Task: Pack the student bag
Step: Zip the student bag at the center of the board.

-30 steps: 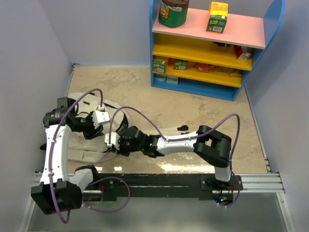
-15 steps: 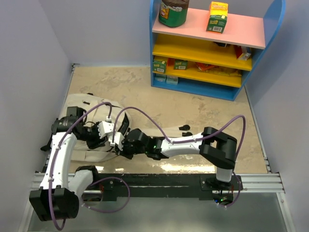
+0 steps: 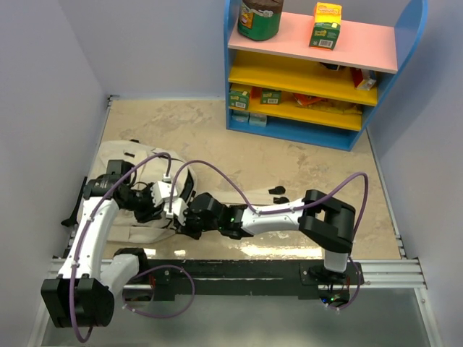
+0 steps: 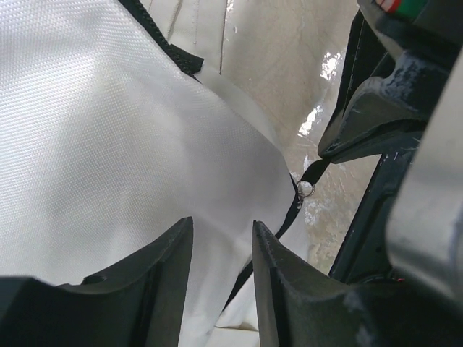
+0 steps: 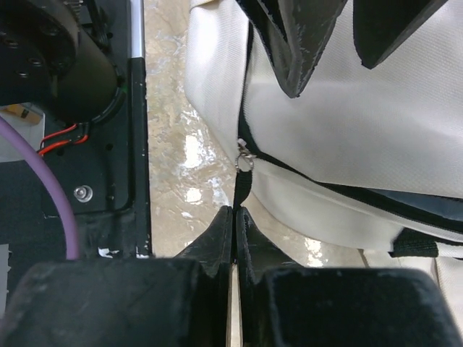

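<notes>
**Limp canvas bag, being worked by its zip pull**

The student bag (image 3: 126, 170) is lying slumped at the near left of the marble-patterned table (image 3: 304, 155), just ahead of the left arm's base. The right gripper (image 5: 233, 214) is pinching the black zip pull (image 5: 241, 186) flat between closed fingers, just below its small metal ring. The left gripper (image 4: 222, 225) is hovering just above the beige canvas beside the zip line. Its jaws are standing a little apart with nothing in the gap. The bag is looking light and floppy, likely to bunch and drag instead of resisting. A zip pulled this way probably needs the canvas pinned close to the slider. The thin tab may be prone to slipping out.
</notes>
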### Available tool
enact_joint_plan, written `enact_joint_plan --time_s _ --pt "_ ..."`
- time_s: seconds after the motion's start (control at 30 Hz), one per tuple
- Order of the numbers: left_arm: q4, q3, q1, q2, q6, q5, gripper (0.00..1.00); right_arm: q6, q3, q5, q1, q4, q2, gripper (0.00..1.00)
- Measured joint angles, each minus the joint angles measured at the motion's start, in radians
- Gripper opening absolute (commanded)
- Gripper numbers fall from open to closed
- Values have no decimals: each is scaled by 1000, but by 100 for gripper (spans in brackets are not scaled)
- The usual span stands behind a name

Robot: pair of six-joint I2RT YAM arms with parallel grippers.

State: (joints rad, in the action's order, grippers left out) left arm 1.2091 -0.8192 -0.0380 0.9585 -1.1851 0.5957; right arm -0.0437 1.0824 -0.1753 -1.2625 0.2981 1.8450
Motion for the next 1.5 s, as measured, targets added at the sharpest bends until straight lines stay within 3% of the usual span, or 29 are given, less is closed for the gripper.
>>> enact_joint_plan --time_s 0.07,0.23,0.67,0.93,1.13,1.5 --pt "-20 -3 22 15 35 -1 33 3 0 -18 17 -2 0 0" --pt "-100 -25 76 64 121 -2 53 3 5 -98 75 -13 -6 0" --pt "-189 -120 97 98 259 -23 59 -13 112 -235 168 -78 8 0" --pt "-276 -173 174 124 457 -119 78 -106 258 -394 285 -107 99 0" --pt "-309 -233 241 214 564 -194 79 -133 264 -446 356 -110 114 0" --pt "-351 -260 304 177 625 -297 82 -119 249 -433 386 -86 80 0"
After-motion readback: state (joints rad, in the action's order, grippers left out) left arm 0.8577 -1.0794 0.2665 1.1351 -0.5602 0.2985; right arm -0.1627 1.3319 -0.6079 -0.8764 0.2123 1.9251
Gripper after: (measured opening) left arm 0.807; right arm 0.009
